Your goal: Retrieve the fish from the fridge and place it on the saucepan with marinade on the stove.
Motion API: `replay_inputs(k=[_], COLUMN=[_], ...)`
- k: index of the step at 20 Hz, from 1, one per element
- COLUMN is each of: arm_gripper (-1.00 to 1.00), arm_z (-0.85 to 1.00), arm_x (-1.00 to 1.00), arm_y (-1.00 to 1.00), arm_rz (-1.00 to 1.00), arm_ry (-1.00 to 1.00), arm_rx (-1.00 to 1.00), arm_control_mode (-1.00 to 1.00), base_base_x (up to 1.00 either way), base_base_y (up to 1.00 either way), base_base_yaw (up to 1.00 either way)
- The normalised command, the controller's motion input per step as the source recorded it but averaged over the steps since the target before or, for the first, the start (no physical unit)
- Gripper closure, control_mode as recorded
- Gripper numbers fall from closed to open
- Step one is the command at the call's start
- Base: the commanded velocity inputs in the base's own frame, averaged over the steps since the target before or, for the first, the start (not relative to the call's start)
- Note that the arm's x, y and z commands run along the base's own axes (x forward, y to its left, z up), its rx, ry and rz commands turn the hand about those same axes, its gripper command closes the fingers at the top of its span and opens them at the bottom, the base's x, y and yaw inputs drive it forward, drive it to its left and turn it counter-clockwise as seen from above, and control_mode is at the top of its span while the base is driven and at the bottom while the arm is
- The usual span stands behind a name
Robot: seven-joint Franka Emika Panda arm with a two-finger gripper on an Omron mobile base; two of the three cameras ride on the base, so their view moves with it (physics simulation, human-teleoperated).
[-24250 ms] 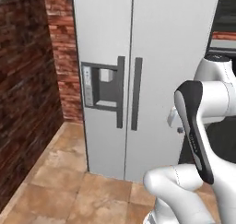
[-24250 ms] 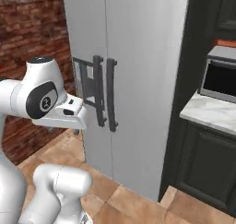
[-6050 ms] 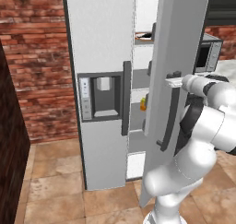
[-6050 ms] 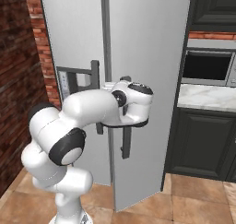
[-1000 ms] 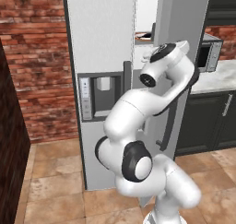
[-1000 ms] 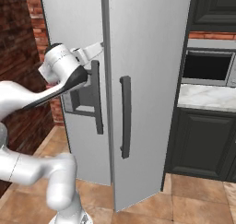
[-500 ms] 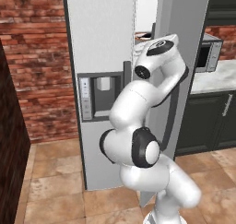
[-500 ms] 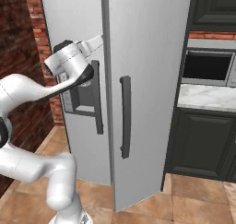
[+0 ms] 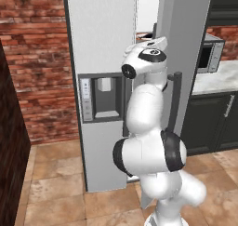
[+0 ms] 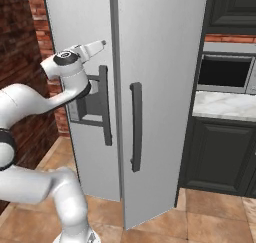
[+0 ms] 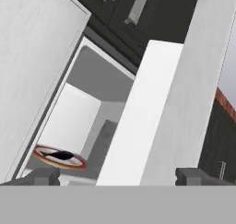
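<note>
- Since half a second ago the white arm has moved in the left base view, its hand shifted left toward the gap between the doors.
- Two small dark finger tips of the gripper stand wide apart at the hand view's bottom edge, nothing between them.
- Dark grey fish, small and blurred, lies low left in the hand view on a red-rimmed plate, long axis roughly left-right; which end is its head I cannot tell.
- Around it stands the tall light-grey two-door fridge, one door ajar; the arm hides the lower part of the opening in the left base view.
</note>
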Motion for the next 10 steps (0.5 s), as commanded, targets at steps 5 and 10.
replay_inputs(k=[5, 10], arm_gripper=[-1.0, -1.0], arm_z=[-0.51, -0.46], arm_x=[0.34, 0.06], arm_y=[-0.26, -0.49], arm_rz=[-0.14, -0.17], arm_ry=[-0.05, -0.06], arm_rx=[0.1, 0.12], arm_control_mode=[-1.0, -1.0], base_base_x=[0.0, 0.0], base_base_y=[0.0, 0.0], base_base_yaw=[0.0, 0.0])
